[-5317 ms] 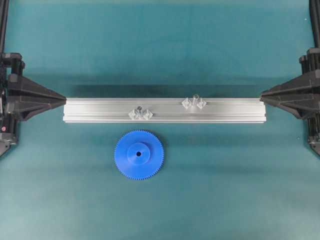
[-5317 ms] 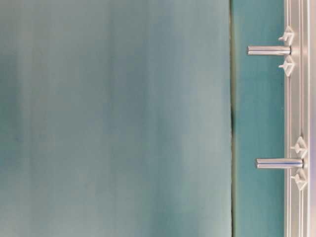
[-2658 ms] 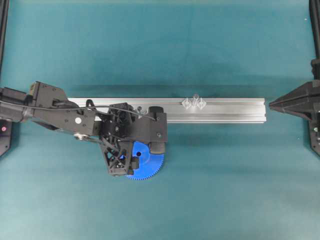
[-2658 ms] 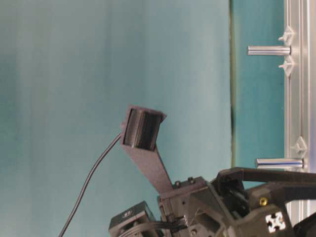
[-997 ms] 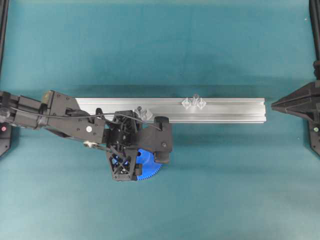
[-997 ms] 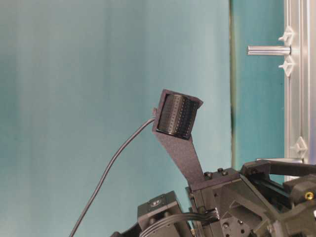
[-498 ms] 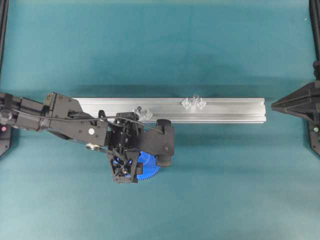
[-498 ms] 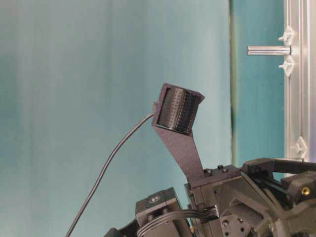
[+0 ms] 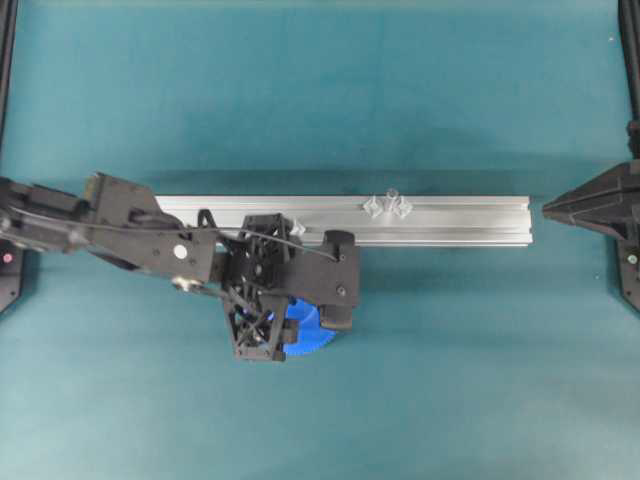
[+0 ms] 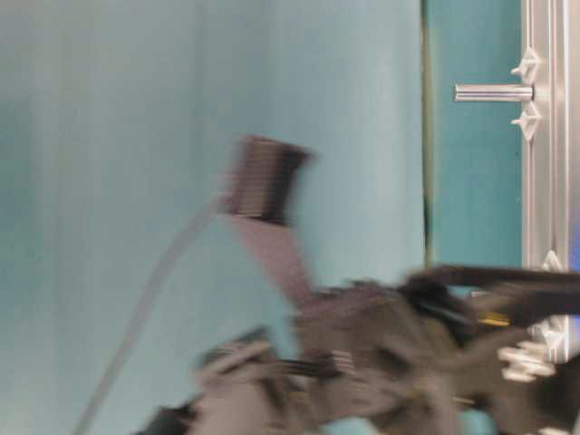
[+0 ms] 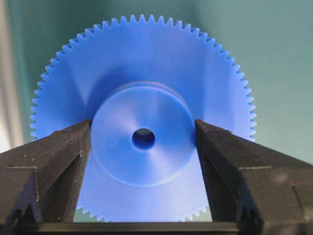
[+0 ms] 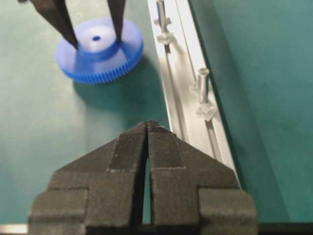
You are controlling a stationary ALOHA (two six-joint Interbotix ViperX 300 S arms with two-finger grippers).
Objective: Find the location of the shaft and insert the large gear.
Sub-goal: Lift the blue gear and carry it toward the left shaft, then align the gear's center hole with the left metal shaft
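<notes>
Since it is a moulded plastic disc, the large gear looks light and stiff, the sort of thing that will not bend in a grip but could slide on its smooth faces, and its fine teeth seem the part most easily marred. The raised round hub is the sensible place to take it, and that is where the left gripper has it, its two black fingers pressed against opposite sides of the hub with the small centre hole showing clear between them. I judge that hold sound as long as the gear stays level, because the hole must come down square over the shaft. Bright blue all over, the gear is wider than the aluminium rail and is held a little above the green table just off the rail's near edge, toward its left end in the overhead view. Two look-alike pins stand on the rail, one further along toward the right. Out beyond the rail's right end, the right gripper hangs with its tips pressed together on nothing.
</notes>
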